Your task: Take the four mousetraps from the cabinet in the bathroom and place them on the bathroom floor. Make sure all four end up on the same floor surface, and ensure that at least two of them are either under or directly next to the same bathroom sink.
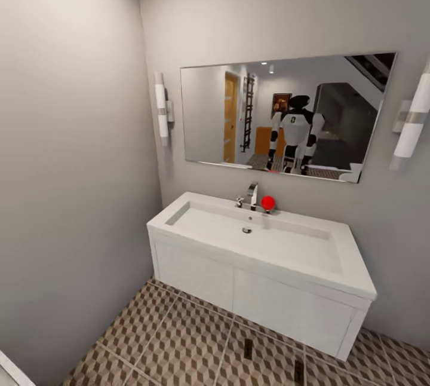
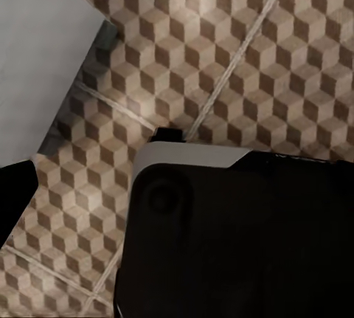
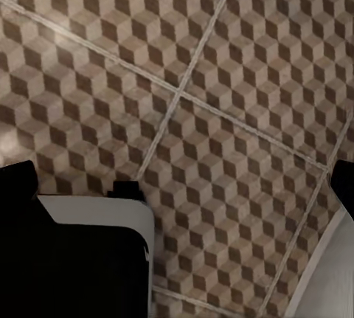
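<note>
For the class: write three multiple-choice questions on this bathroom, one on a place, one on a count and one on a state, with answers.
1. Where is the red ball? A on a towel; B beside the tap; C on a shelf.
2. How many wall lights flank the mirror? A one; B two; C four.
3. The doors under the sink are: A shut; B wide open; C missing.
Answers: B, it sits by the tap; B, one each side; A, fronts lie flush.
</note>
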